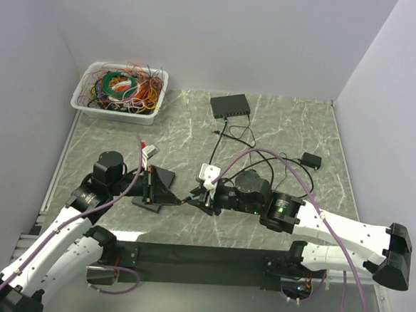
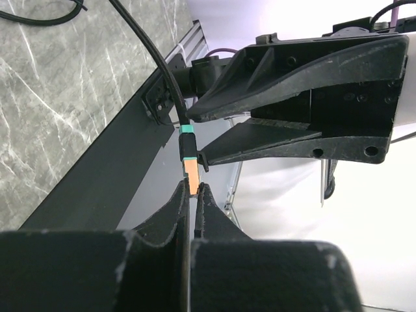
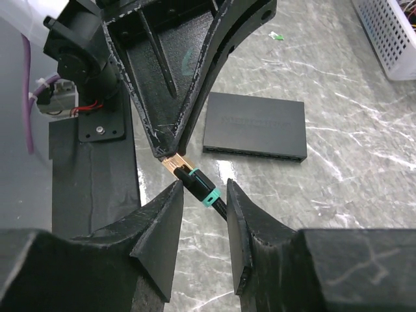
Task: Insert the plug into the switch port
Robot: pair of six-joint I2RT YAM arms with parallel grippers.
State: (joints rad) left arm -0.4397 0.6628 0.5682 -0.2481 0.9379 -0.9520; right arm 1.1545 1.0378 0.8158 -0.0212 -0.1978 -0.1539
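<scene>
Matte black left gripper (image 2: 194, 190) pinches the boxy orange plug (image 2: 190, 171).

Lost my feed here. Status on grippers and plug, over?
Copy: left gripper jaws shut on plug tip. Jaws of right gripper open around cable behind it. Not inserted; switch sits apart, far side.

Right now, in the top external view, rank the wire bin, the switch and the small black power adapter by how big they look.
1. wire bin: clearly largest.
2. switch.
3. power adapter: smallest, even though it lies nearer the camera than the other two.
</scene>
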